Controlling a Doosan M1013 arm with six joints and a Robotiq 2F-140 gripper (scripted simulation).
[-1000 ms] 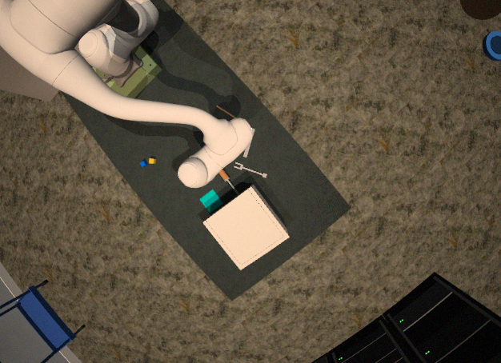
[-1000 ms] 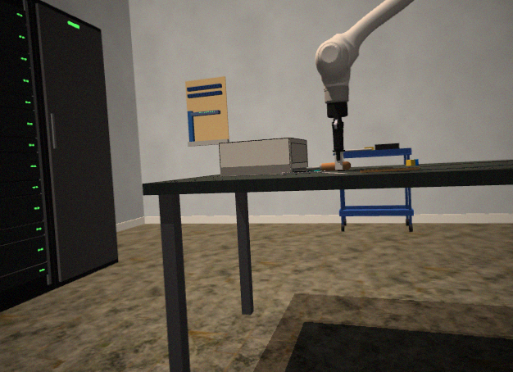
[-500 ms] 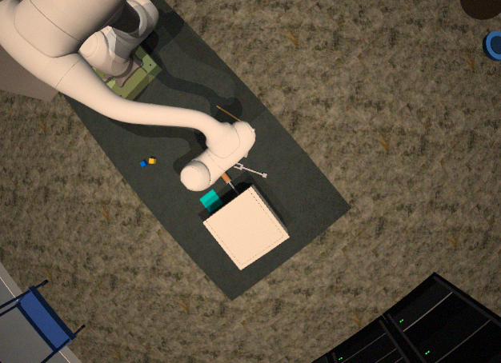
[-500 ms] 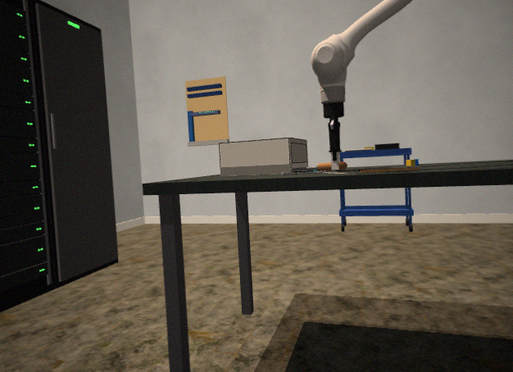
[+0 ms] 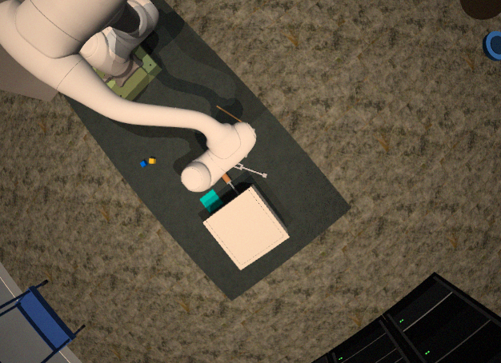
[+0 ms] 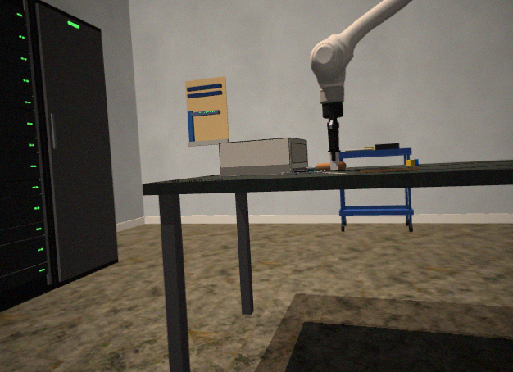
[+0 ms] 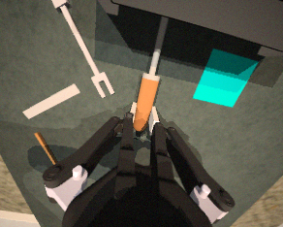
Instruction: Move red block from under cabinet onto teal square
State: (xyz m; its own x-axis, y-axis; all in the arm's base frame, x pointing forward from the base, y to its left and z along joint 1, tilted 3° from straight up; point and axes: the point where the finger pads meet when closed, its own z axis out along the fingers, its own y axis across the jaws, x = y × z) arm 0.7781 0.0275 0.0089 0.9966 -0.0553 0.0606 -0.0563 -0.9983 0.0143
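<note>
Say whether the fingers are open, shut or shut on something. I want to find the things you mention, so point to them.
Shut on the screwdriver [image 5: 226,178] [image 6: 323,166] [image 7: 146,95]: in the wrist view, its orange handle sits between the two pale fingertips.

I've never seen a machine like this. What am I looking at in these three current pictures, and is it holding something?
The big pale thing is a robot arm: jointed, with a grasping tool at its end. The first picture looks down from above, the second from the side at table height, the third from the arm's wrist, past its fingers.

On the dark table stand a pale box-shaped cabinet and, away from it, small blue and yellow blocks. A teal square lies partly in the cabinet's shadow.

The tool is closed on the orange handle of a screwdriver-like rod, whose shaft reaches toward the cabinet. No red block shows.
</note>
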